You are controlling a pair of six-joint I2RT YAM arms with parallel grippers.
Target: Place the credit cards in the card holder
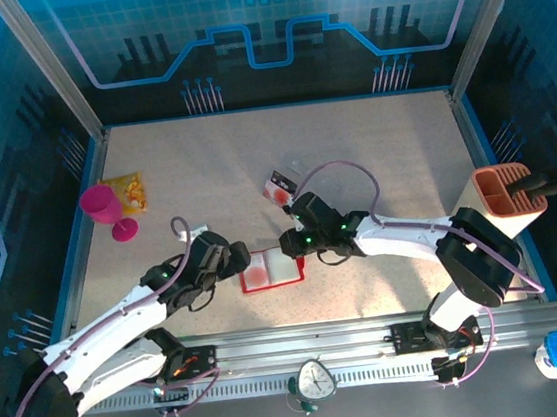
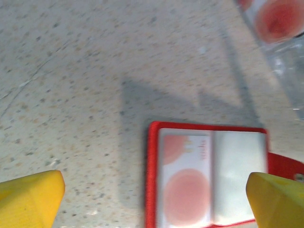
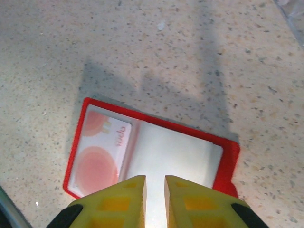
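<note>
Yellow right fingers (image 3: 118, 202) over glossy red rect. card holder (image 3: 171, 152), pale inside.

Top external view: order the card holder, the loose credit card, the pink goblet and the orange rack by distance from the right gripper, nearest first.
1. Red card holder, lying open just on the near side of the right gripper.
2. Loose credit card, on the far side, mid-table.
3. Pink goblet, far left.
4. Orange two-slot rack, at the right edge.
</note>
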